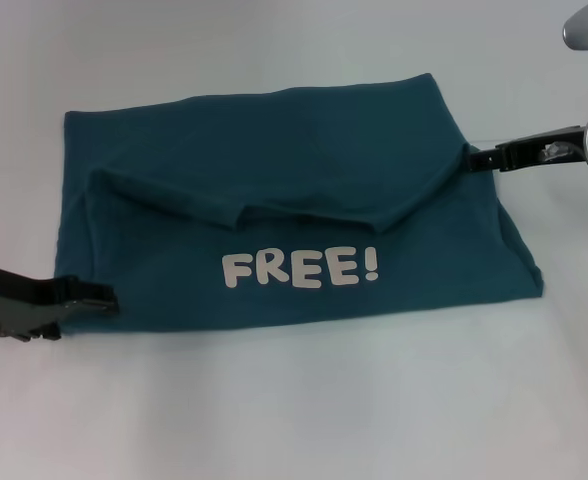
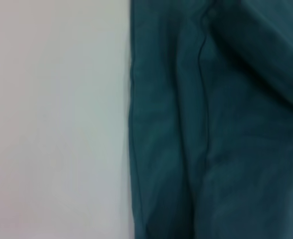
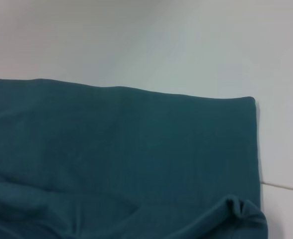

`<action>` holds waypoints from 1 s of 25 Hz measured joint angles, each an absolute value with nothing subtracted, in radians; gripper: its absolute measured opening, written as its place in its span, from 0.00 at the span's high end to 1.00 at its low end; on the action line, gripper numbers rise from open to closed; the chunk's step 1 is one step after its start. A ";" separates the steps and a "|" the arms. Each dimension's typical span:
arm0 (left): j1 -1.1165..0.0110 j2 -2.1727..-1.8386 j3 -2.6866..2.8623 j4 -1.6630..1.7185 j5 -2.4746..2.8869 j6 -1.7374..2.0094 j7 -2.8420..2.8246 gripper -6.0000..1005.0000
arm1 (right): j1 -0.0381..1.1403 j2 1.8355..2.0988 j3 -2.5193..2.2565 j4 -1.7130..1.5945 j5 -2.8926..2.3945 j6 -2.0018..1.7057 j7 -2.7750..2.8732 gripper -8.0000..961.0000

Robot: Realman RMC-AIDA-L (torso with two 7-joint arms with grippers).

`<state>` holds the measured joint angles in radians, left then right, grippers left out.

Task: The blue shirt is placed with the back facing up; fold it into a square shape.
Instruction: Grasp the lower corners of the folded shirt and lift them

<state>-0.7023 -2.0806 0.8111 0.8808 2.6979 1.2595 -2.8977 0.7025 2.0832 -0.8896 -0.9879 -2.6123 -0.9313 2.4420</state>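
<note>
Blue shirt (image 1: 304,190) lay partly folded on the white table (image 1: 294,400) — left gripper (image 1: 99,298) and right gripper (image 1: 479,158) were open at opposite edges.

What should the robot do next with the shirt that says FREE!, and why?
Probably close the left gripper on the near left corner of the cloth. The blue shirt lies folded into a rough rectangle, not yet a square, on the white table, with the left gripper at its near left corner and the right gripper at its right edge, where the cloth puckers.
</note>
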 joint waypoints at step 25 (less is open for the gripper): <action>-0.708 -2.091 0.853 0.865 2.690 1.218 -2.817 0.77 | 0.688 2.088 -0.891 -1.013 -2.605 -0.953 2.445 0.05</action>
<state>-0.7082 -2.0914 0.8528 0.8650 2.6904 1.2179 -2.8172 0.6883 2.0877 -0.8912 -1.0129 -2.6046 -0.9533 2.4450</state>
